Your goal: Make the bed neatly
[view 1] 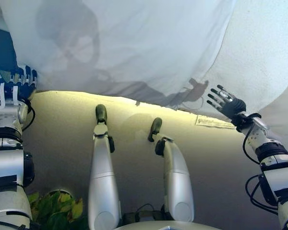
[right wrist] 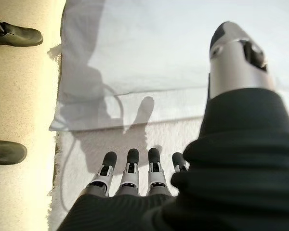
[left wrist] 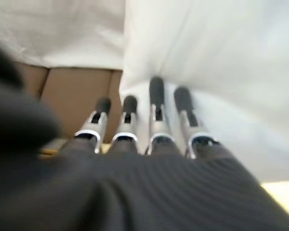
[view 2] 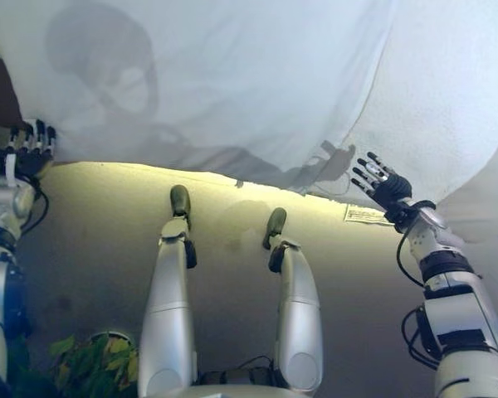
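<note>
The left hand (view 1: 20, 82) sits at the left edge of the smooth white bed sheet (view 1: 134, 43), fingers straight and released, their dark tips (left wrist: 156, 91) resting against the hanging cloth without gripping it. The sheet lies spread over the bed, its lower hem drooping unevenly along the bed's near side above the beige floor (view 1: 134, 115). To its right a white textured blanket (view 1: 259, 48) is exposed beside a diagonal fold. The right hand (view 1: 229, 105) hovers near that blanket's edge, fingers spread and holding nothing. Risk assessment: with neither hand clasping cloth, any pull may slip and leave the hem crooked. Straight fingers pushing on the sheet could bunch it into fresh wrinkles. Uneven effort between the two sides would likely skew the diagonal fold further.
</note>
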Motion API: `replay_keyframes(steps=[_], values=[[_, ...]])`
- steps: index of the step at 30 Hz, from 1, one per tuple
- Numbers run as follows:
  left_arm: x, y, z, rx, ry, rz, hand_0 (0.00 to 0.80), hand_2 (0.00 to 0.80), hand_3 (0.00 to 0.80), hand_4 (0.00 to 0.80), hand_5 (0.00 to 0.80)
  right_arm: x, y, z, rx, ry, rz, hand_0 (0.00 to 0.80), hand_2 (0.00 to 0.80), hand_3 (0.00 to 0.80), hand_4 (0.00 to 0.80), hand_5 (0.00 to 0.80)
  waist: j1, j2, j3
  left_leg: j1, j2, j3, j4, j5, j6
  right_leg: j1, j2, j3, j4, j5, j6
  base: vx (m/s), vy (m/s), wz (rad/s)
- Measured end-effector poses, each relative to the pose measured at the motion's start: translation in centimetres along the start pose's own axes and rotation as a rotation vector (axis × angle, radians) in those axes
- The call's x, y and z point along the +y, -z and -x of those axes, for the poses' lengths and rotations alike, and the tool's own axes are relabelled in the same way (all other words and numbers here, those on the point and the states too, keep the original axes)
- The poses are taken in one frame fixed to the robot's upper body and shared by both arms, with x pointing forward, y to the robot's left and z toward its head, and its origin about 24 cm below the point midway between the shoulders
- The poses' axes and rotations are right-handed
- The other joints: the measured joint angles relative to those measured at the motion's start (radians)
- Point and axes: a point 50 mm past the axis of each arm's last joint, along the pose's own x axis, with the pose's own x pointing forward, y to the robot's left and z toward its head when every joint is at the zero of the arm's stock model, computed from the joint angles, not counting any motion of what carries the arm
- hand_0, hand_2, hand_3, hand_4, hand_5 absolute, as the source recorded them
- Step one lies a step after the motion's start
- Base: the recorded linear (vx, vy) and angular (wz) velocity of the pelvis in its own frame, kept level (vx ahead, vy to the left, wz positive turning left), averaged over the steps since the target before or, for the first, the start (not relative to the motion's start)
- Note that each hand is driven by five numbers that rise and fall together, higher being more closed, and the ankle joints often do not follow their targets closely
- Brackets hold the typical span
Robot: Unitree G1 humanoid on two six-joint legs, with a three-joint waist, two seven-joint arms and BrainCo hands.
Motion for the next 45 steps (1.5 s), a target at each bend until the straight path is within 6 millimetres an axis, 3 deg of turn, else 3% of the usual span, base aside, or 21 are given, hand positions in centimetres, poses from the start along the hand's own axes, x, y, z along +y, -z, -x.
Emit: replay_keyframes(steps=[9,14,20,24,28,30,34,37,40,45], values=[[0.7,-0.8,0.2,-0.071,-0.046,0.05,0.0,0.0,0.0,0.0,0.0,-1.1,1.2,1.0,0.034,0.025,-0.012,0.0,0.0,0.0,0.0,0.0,0.0,0.0,0.0,0.064,0.008,0.024,-0.014,-0.001,-0.002,0.04,0.001,0.014,0.008,-0.002,-0.005,0.029,-0.064,-0.05],[5.1,-0.9,1.8,-0.096,-0.137,0.074,0.0,0.0,0.0,0.0,0.0,-1.0,4.3,1.7,0.082,0.011,-0.048,0.0,0.0,0.0,0.0,0.0,0.002,0.0,0.0,0.194,0.009,0.048,-0.077,0.003,-0.005,0.154,-0.002,0.007,-0.049,0.003,-0.005,0.023,-0.106,-0.07],[10.1,0.7,4.4,-0.039,-0.174,-0.088,0.0,0.0,0.0,0.0,0.0,-0.5,10.2,3.6,0.134,0.022,-0.173,0.0,0.0,0.0,0.0,0.0,0.006,0.002,0.0,0.382,0.009,0.073,-0.182,0.011,-0.013,0.344,-0.001,-0.028,-0.165,0.022,0.005,0.051,-0.144,-0.03],[13.8,3.9,7.2,0.01,-0.13,-0.093,0.0,0.0,0.0,0.0,0.0,0.0,14.0,5.3,0.149,0.065,-0.271,0.0,0.0,0.0,0.0,0.0,0.009,0.012,-0.003,0.541,0.004,0.097,-0.27,0.017,-0.014,0.503,0.0,-0.041,-0.272,0.045,0.019,0.114,-0.145,-0.06],[17.5,7.5,10.4,0.098,-0.196,-0.067,0.0,0.0,0.0,0.0,0.0,-1.4,16.7,8.3,0.186,0.163,-0.321,0.0,0.0,0.0,0.0,0.0,0.013,0.064,-0.037,0.666,-0.016,0.111,-0.366,0.029,-0.011,0.648,0.0,-0.051,-0.417,0.096,0.034,0.172,-0.065,-0.05],[19.2,8.4,12.2,0.137,-0.246,-0.085,0.0,0.0,0.0,0.0,0.0,-2.5,18.1,10.0,0.202,0.245,-0.362,0.0,0.0,0.0,0.0,0.0,0.011,0.089,-0.055,0.766,-0.031,0.132,-0.434,0.037,-0.007,0.749,-0.003,-0.058,-0.495,0.118,0.046,0.246,-0.028,-0.01],[23.7,9.4,17.7,0.245,-0.409,-0.17,0.0,0.0,0.0,0.0,0.0,-3.3,22.5,15.3,0.362,0.358,-0.377,0.0,0.0,0.0,0.0,0.0,0.009,0.145,-0.247,0.874,-0.054,0.154,-0.534,0.038,-0.011,0.85,-0.011,-0.072,-0.594,0.131,0.059,0.233,-0.096,-0.07],[26.1,10.1,21.5,0.336,-0.528,-0.241,0.0,0.0,0.0,0.0,0.0,-2.7,24.6,17.2,0.441,0.387,-0.394,0.0,0.0,0.0,0.0,0.0,0.007,0.168,-0.331,0.958,-0.058,0.168,-0.591,0.038,-0.016,0.908,-0.003,-0.083,-0.619,0.131,0.059,0.185,-0.135,-0.18],[27.7,10.4,24.4,0.401,-0.628,-0.288,0.0,0.0,0.0,0.0,0.0,-1.9,26.4,18.5,0.497,0.411,-0.425,0.0,0.0,0.0,0.0,0.0,0.005,0.157,-0.39,1.004,-0.058,0.186,-0.617,0.036,-0.022,0.937,-0.001,-0.096,-0.631,0.13,0.058,0.111,-0.128,-0.19],[28.8,11.0,27.0,0.603,-0.692,-0.515,0.0,0.0,0.0,0.0,0.0,-0.4,29.3,21.1,0.542,0.527,-0.556,0.0,0.0,0.0,0.0,0.0,0.002,0.12,-0.449,1.025,-0.055,0.185,-0.619,0.029,-0.017,0.95,-0.002,-0.096,-0.626,0.125,0.058,0.055,-0.093,-0.02]])
